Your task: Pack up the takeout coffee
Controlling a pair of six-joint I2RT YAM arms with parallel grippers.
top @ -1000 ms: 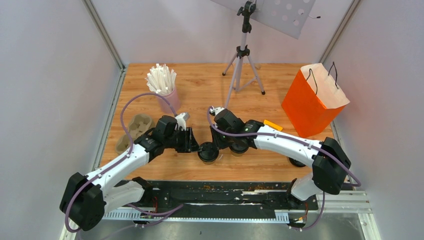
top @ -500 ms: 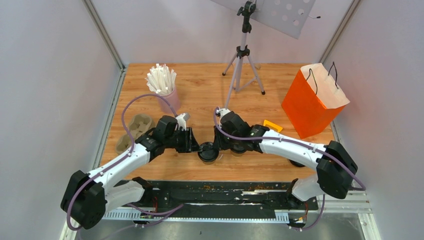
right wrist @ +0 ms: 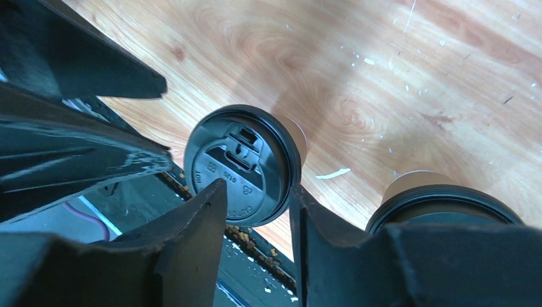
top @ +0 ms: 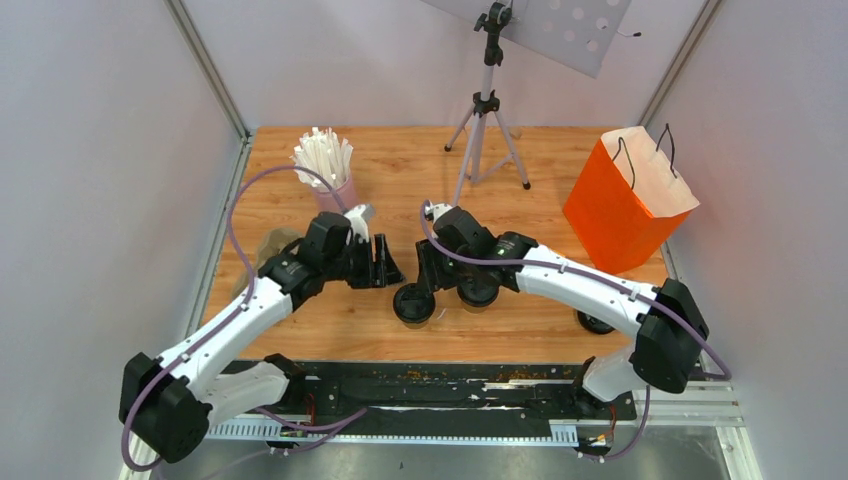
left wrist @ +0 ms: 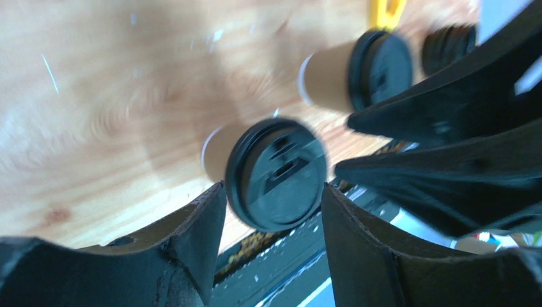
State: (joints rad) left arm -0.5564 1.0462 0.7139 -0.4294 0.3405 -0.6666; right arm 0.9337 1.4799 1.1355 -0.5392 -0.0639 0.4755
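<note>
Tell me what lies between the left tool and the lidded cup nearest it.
Nothing but bare table separates the left tool from that cup; the top view shows it best.

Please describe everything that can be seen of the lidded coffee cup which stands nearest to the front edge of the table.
The coffee cup is small and made of brown paper. A round black lid, plastic by its look, sits closed on it, with a small sip opening and raised marks. The cup stands upright on the wooden table, apart from a second lidded cup. The left gripper and right gripper flank it, both open. The left is clear of it; whether the right touches it I cannot tell.
</note>
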